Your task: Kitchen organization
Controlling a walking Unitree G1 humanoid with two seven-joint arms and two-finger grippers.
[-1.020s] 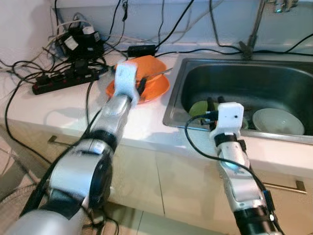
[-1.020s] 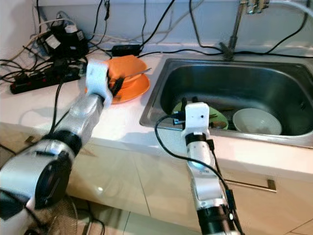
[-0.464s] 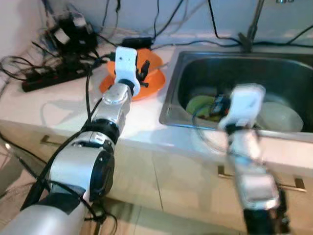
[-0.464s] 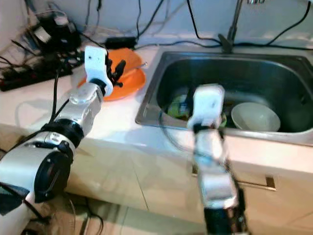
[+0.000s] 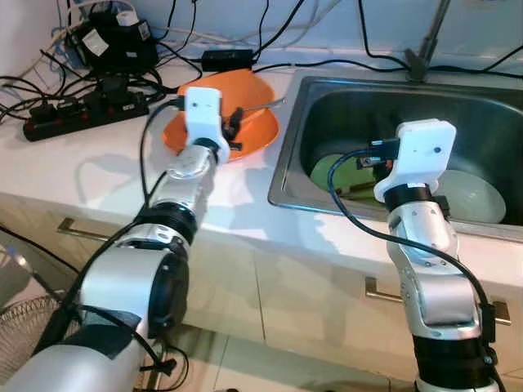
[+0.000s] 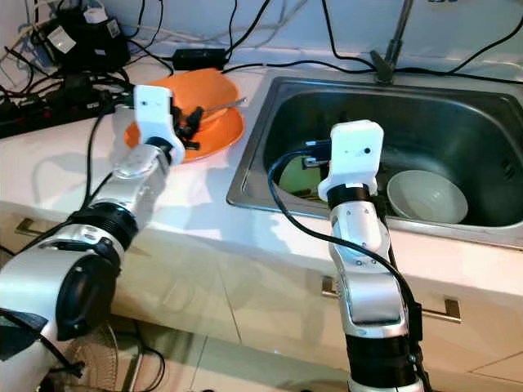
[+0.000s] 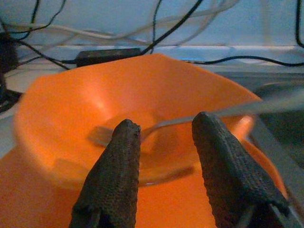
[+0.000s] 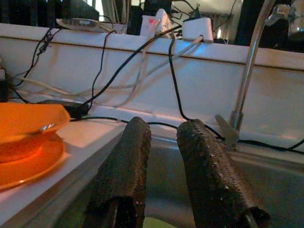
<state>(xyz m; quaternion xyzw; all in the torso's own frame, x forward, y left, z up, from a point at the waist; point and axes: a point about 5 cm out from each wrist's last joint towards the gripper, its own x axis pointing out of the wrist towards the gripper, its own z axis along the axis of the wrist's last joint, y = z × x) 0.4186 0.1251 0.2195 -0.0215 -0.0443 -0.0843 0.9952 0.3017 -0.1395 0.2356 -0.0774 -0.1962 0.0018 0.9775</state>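
Note:
An orange bowl [image 5: 245, 88] sits on an orange plate [image 5: 255, 140] on the white counter, left of the sink. A metal fork [image 7: 102, 135] lies in the bowl, its handle [image 5: 265, 104] poking over the rim toward the sink. My left gripper [image 7: 164, 128] is open at the bowl's near rim, fingers either side of the fork's neck and not touching it. My right gripper [image 8: 164, 126] hovers over the sink's left part, fingers slightly apart and holding nothing. In the sink lie a green plate [image 5: 331, 173] and a white bowl [image 5: 476, 196].
The steel sink [image 5: 286, 181] has a faucet [image 5: 425, 49] at its back edge. A black power strip [image 5: 73, 118], adapters and many cables crowd the counter's back left. Cupboard fronts with handles run below the counter edge.
The camera view has shifted. My right gripper has risen higher above the sink. My left gripper stays at the orange bowl.

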